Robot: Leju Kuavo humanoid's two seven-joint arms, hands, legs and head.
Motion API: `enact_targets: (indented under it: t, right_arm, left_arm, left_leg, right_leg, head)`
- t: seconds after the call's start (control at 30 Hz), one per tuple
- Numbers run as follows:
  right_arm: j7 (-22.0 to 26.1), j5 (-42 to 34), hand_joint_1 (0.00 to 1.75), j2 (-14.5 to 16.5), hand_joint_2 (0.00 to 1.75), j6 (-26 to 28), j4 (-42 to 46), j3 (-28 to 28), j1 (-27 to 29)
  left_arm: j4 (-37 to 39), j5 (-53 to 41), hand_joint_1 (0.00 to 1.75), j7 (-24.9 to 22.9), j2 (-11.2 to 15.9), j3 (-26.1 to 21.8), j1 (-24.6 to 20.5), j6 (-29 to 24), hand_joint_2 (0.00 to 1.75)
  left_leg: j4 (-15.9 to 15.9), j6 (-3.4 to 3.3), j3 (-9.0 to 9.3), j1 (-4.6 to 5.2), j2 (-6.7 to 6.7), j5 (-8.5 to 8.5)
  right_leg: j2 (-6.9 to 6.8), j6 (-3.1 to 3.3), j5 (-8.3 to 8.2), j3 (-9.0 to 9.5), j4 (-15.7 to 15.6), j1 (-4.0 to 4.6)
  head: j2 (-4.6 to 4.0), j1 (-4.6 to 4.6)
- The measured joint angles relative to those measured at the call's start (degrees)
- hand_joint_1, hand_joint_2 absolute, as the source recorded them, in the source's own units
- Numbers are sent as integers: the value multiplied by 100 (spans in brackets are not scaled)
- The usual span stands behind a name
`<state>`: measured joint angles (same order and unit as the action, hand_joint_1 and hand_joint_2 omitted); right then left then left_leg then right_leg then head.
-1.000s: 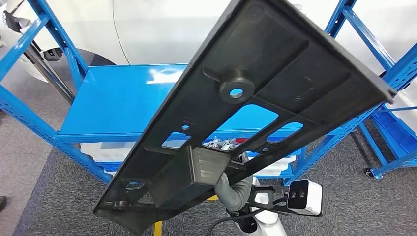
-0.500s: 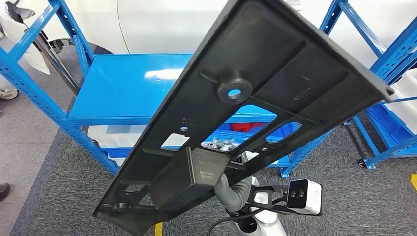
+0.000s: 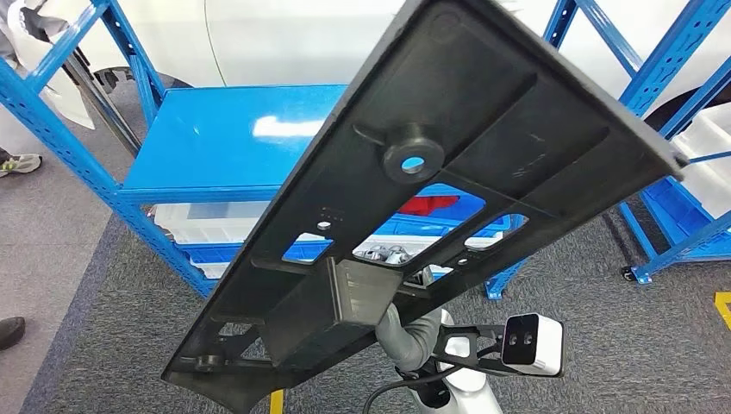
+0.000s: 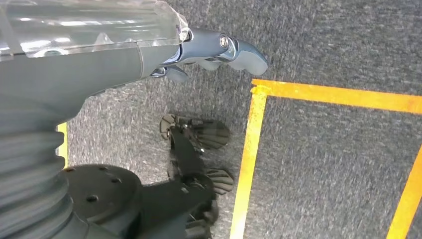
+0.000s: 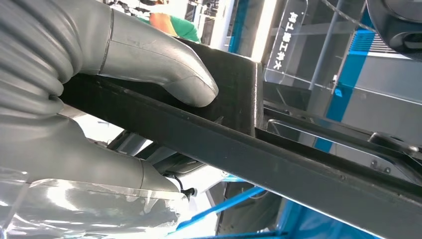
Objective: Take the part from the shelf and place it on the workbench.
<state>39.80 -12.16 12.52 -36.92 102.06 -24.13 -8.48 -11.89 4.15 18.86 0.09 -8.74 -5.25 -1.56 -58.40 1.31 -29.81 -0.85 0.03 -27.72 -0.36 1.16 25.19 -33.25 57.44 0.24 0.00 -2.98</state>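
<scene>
The part (image 3: 483, 112) is a long black plastic panel with cut-outs and a round boss. It is tilted up across the middle of the head view, in front of the blue shelf (image 3: 224, 138). My right hand (image 5: 124, 55) grips its lower edge, the grey thumb pressed on the black rib of the part (image 5: 298, 169). In the head view the panel hides that hand, and its grey thumb shows at the lower edge. My left hand (image 4: 214, 47) hangs over the carpet, holding nothing, its fingers loosely apart.
The blue shelf's top board is bare, and white bins (image 3: 198, 224) sit on the level below. A second blue rack (image 3: 681, 52) stands at the right. A person's shoes (image 3: 10, 332) show at the left edge. Yellow tape lines (image 4: 249, 149) mark the grey carpet.
The camera has moved: the shelf and right rack have shifted in the picture and more floor shows. The part keeps its place, still held by my right hand.
</scene>
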Motion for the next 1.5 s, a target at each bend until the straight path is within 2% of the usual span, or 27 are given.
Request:
enact_targets:
  t: [0.03, 0.13, 0.2, 0.27, 0.3, 0.33, 0.37, 0.43, 0.5, 0.57, 0.67, 0.7, 0.8, 0.83, 0.87, 0.9, 0.93, 1.0, 1.07, 1.13, 1.2, 1.27, 1.3, 1.33, 1.37, 1.43, 1.5]
  right_arm:
    - [0, 2, 175, 0, 175, 9, -2, 0, -1]
    - [-1, 10, 175, -3, 175, 76, -9, 0, -6]
    - [-2, 14, 175, -10, 175, 129, -10, 0, -12]
    - [-2, 22, 175, -23, 175, 160, -11, 0, -13]
    - [-2, 33, 175, -31, 175, 169, -12, 0, -11]
    - [-2, 51, 175, -37, 175, 178, -14, 0, -11]
    - [-2, 72, 175, -42, 175, 183, -15, 0, -11]
    - [-2, 120, 175, -46, 175, 192, -16, -2, -25]
    - [-1, 164, 175, -53, 175, 209, -20, -16, -52]
    - [-1, 187, 175, -71, 175, 231, -31, -39, -70]
    - [-1, 223, 175, -111, 175, 265, -40, -63, -76]
    - [-1, 247, 175, -123, 175, 275, -40, -71, -77]
    - [1, 308, 175, -168, 175, 282, -41, -86, -74]
    - [0, 319, 175, -188, 175, 273, -42, -88, -73]
    - [-1, 326, 175, -206, 175, 258, -43, -90, -73]
    - [-1, 332, 175, -219, 175, 238, -44, -95, -76]
    - [-1, 329, 175, -226, 175, 220, -46, -107, -85]
    - [-1, 309, 175, -234, 175, 204, -56, -147, -122]
    - [-1, 277, 175, -251, 175, 214, -74, -191, -156]
    - [-2, 253, 175, -280, 175, 231, -91, -214, -166]
    - [-2, 237, 175, -314, 175, 258, -102, -225, -183]
    - [-2, 211, 175, -345, 175, 299, -114, -245, -203]
    - [-2, 198, 175, -364, 175, 322, -123, -259, -207]
    - [-2, 190, 175, -387, 175, 343, -133, -274, -207]
    - [-2, 185, 175, -411, 175, 361, -142, -286, -206]
    - [-2, 182, 175, -451, 175, 385, -153, -309, -212]
    - [-1, 172, 175, -475, 175, 393, -154, -330, -236]
  left_arm:
    - [0, 4, 0, -13, 2, -1, -2, -12, 175]
    - [0, 6, 0, -80, 7, -5, -1, -54, 175]
    - [0, 1, 0, -131, 14, -8, -8, -84, 175]
    - [0, -4, 0, -180, 22, -13, -7, -123, 175]
    - [0, -4, 0, -201, 26, -17, -1, -146, 175]
    - [0, -2, 0, -217, 31, -22, 7, -168, 175]
    - [0, 5, 0, -224, 35, -33, 15, -186, 175]
    - [0, 31, 0, -213, 40, -73, 28, -215, 175]
    - [0, 49, 0, -197, 42, -123, 33, -242, 175]
    - [0, 41, 0, -196, 48, -156, 51, -270, 175]
    - [0, -2, 0, -214, 61, -175, 87, -295, 175]
    - [0, -16, 0, -223, 64, -179, 93, -299, 175]
    - [0, -61, 0, -264, 65, -193, 104, -291, 175]
    - [0, -72, 0, -283, 65, -198, 109, -278, 175]
    - [0, -78, 0, -302, 64, -202, 113, -264, 175]
    - [0, -81, 0, -318, 63, -208, 117, -252, 175]
    - [0, -82, 0, -329, 62, -216, 121, -246, 175]
    - [4, -84, 0, -337, 54, -239, 139, -245, 175]
    - [8, -99, 0, -345, 34, -255, 158, -261, 175]
    - [9, -117, 0, -368, 0, -258, 163, -291, 175]
    - [9, -123, 0, -391, -36, -260, 171, -316, 175]
    - [9, -125, 0, -408, -54, -261, 192, -338, 175]
    - [9, -126, 0, -420, -56, -262, 205, -352, 175]
    - [9, -127, 0, -428, -58, -264, 215, -365, 175]
    - [9, -128, 0, -436, -59, -266, 219, -374, 175]
    - [9, -131, 0, -439, -64, -270, 216, -378, 175]
    - [9, -134, 0, -442, -72, -273, 210, -382, 175]
  left_leg:
    - [140, -27, 75, 16, -2, -22]
    - [196, -124, 47, 6, 4, 38]
    - [232, -202, 3, -22, 16, 112]
    - [224, -237, -75, -9, 22, 161]
    - [213, -237, -112, -2, 22, 178]
    - [197, -236, -146, 2, 21, 192]
    - [177, -233, -170, 5, 20, 199]
    - [138, -221, -192, 9, 12, 199]
    - [105, -179, -220, 27, 13, 203]
    - [95, -114, -253, 34, 33, 220]
    - [-4, -29, -303, 26, 53, 137]
    - [-208, -6, -390, 21, 50, -3]
    - [-1315, 47, -870, 0, 44, -557]
    - [-1540, 59, -965, -4, 44, -609]
    - [-1534, 65, -949, -10, 41, -540]
    - [-1289, 63, -818, -19, 24, -370]
    - [-871, 57, -606, -34, -35, -155]
    - [-138, 32, -242, -54, -246, 87]
    - [65, -4, -159, -45, -344, 91]
    - [84, -73, -170, -49, -239, 129]
    - [117, -159, -175, -64, -116, 166]
    - [126, -205, -194, -45, 9, 178]
    - [125, -212, -204, -34, 76, 179]
    - [124, -214, -211, -26, 144, 179]
    - [122, -216, -215, -23, 210, 179]
    - [118, -208, -206, -19, 324, 174]
    - [107, -179, -191, 2, 417, 159]
  right_leg:
    - [-2, -31, -21, -11, 8, 4]
    - [5, -134, -33, -45, 44, 6]
    - [19, -190, 224, -208, 396, -3]
    - [27, -229, 650, -539, 1160, -30]
    - [26, -243, 787, -677, 1502, -41]
    - [26, -250, 818, -731, 1672, -50]
    - [26, -248, 737, -665, 1608, -55]
    - [25, -209, 388, -239, 869, -55]
    - [25, -152, 189, 105, 192, -29]
    - [43, -105, 173, 143, 44, 1]
    - [89, -13, 106, 126, -9, -33]
    - [100, 17, 82, 124, -31, -50]
    - [151, 50, 49, 90, -35, -52]
    - [181, 47, 43, 82, -31, -51]
    - [218, 41, 39, 79, -25, -51]
    - [263, 33, 36, 79, -15, -52]
    - [313, 21, 36, 79, -2, -54]
    - [416, -30, 31, 46, 33, -46]
    - [511, -106, 4, -13, 51, -55]
    - [567, -186, -13, -56, 66, -64]
    - [400, -241, 149, -178, 315, -49]
    - [162, -268, 526, -491, 997, -53]
    - [114, -279, 694, -672, 1385, -61]
    - [91, -287, 772, -791, 1649, -66]
    - [77, -288, 744, -811, 1716, -68]
    - [4, -267, 416, -504, 1170, -64]
    - [-212, -198, 146, -87, 367, -27]
  head:
    - [0, 0]
    - [0, 1]
    - [0, 2]
    - [0, 1]
    - [0, 1]
    - [0, 1]
    - [0, 1]
    - [0, 1]
    - [0, 1]
    - [0, 1]
    - [0, 1]
    - [0, 1]
    - [0, -1]
    - [0, -1]
    - [0, -1]
    - [0, -1]
    - [0, -1]
    - [0, 0]
    - [0, 1]
    - [0, 0]
    - [0, 1]
    - [0, 2]
    - [0, 2]
    - [0, 1]
    - [0, 1]
    - [0, 1]
    - [0, 1]
